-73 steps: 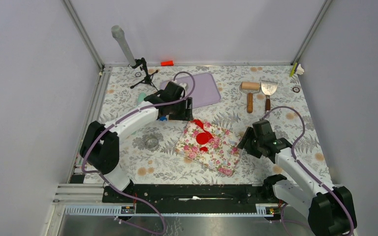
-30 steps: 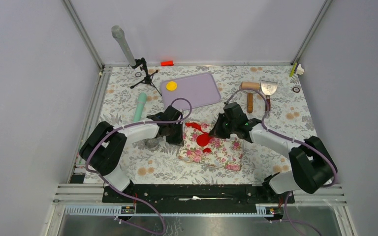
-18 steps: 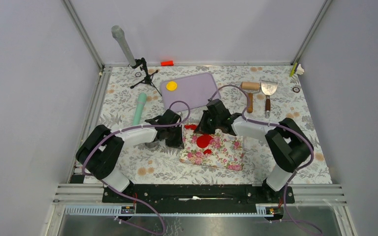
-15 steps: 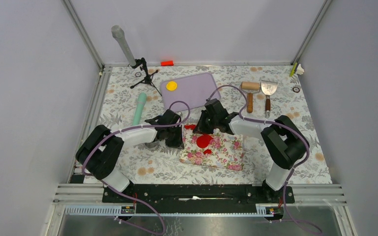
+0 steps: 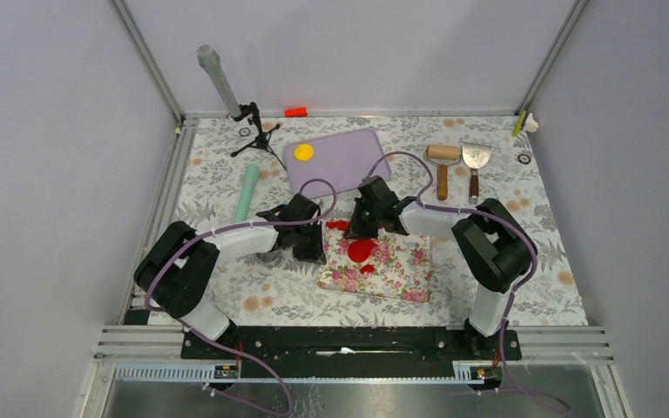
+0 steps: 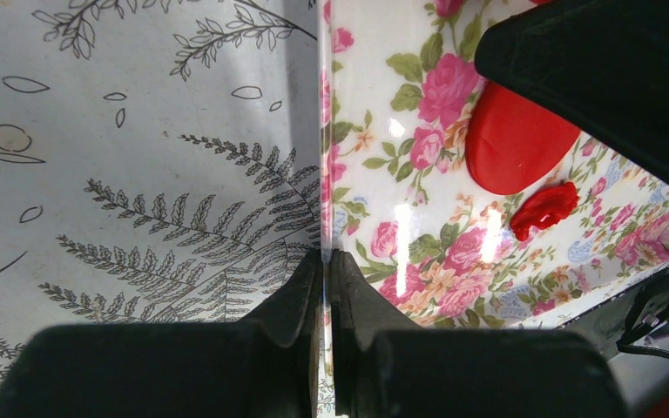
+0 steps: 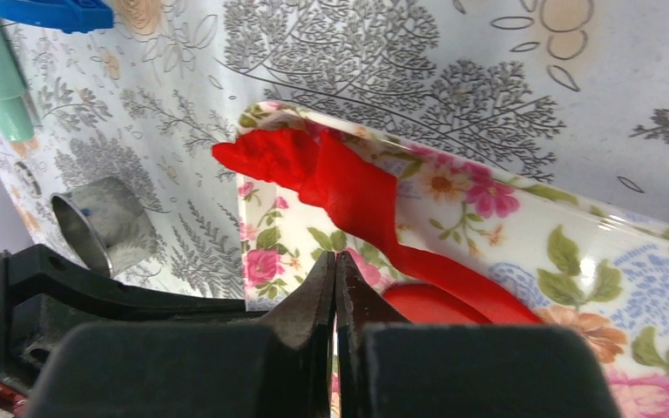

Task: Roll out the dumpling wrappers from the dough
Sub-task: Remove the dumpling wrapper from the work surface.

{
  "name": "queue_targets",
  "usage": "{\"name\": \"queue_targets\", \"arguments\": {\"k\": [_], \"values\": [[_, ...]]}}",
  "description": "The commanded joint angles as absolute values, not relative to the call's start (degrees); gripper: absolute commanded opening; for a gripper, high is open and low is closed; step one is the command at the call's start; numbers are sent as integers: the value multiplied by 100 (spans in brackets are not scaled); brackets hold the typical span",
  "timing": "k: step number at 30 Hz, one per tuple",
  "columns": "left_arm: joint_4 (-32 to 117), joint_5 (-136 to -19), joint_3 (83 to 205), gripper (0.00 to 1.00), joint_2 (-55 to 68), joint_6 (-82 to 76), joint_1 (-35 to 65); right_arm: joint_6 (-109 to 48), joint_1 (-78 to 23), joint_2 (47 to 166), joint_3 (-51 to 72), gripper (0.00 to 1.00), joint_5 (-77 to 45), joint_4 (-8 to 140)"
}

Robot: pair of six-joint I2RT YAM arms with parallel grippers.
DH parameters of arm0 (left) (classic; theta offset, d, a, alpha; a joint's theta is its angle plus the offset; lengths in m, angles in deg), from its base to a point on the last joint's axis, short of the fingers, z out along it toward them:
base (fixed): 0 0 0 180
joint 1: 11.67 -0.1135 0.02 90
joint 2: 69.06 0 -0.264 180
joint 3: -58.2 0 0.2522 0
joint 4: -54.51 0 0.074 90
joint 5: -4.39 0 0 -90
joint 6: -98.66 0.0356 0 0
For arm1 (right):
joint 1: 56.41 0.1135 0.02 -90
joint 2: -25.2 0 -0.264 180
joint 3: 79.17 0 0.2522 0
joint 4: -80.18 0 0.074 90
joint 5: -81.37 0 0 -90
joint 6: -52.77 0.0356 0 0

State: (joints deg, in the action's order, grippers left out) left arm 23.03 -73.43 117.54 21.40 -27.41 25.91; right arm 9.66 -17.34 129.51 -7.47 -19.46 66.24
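Both arms have closed in on the floral mat [image 5: 392, 266] over the last couple of seconds: the right arm [image 5: 435, 222] swung across from the mat's right side to its far edge, the left arm [image 5: 244, 233] came down from the purple board [image 5: 348, 161] to the mat's left edge, and the mat now lies squarer on the bench [image 5: 505, 226]. At the far middle, the purple board carries the yellow wrapper [image 5: 304, 152], a small flat round disc near its left end. The mat carries all the red clay. The red wrapper [image 6: 514, 139] is a smooth flat disc left of the mat's centre, and a ragged strip of dough [image 7: 340, 178] is draped over the far-left corner, crumpled at its end. A small scrap [image 6: 544, 209] lies just beside the disc. The left jaws are clenched on the mat's left edge, which runs straight up between them. The right jaws are clenched tight, tips low over the mat beside the ragged strip — whether they pinch any clay I cannot tell. A hollow metal ring [image 7: 104, 222] stands on the bench just left of the mat.
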Motion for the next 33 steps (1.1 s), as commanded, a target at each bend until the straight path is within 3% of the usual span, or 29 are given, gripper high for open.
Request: {"name": "queue_targets", "arguments": {"k": [1, 33], "values": [[2218, -7225, 11678, 2, 2128, -2694, 2629, 724, -1689, 13053, -526, 0, -1594, 6220], [2241, -7242, 11652, 1, 2228, -2662, 2673, 31, -1883, 12560, -479, 0, -51, 5256]]}}
